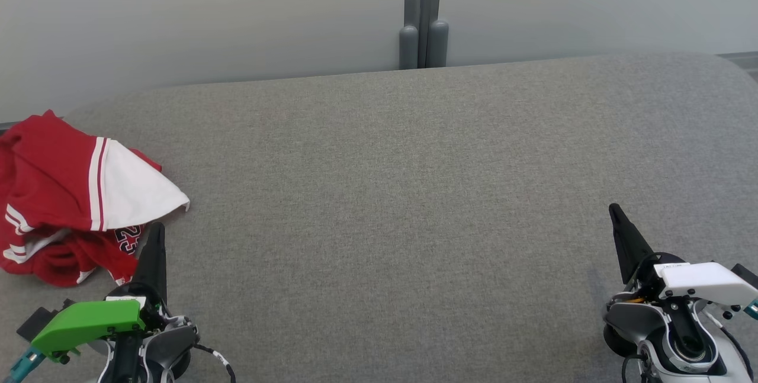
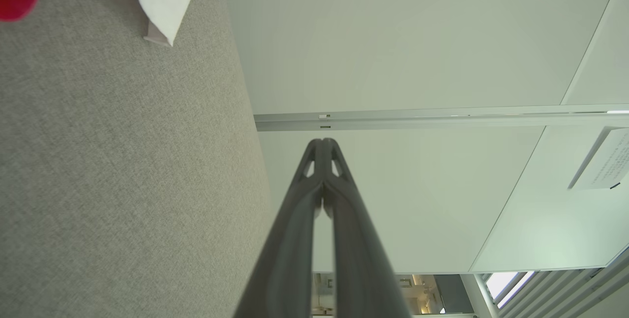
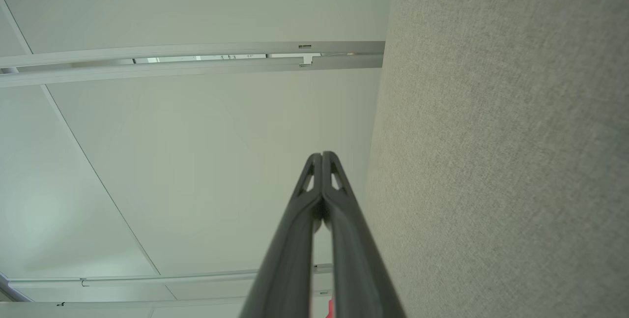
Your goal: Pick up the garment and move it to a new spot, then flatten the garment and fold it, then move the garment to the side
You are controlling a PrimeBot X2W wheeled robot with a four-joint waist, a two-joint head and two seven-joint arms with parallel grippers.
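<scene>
While left fingers (image 1: 153, 258) and right fingers (image 1: 628, 247) are closed empty, the garment (image 1: 53, 193) lies beside the left.

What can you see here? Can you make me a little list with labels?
surface: grey fabric, rounded corners
shirt: red and white, crumpled, at the surface's left edge
left end effector: shut, empty, close beside the shirt
right end effector: shut, empty, far from the shirt
behind: pale wall with a grey post
progress: shirt not yet picked up
</scene>
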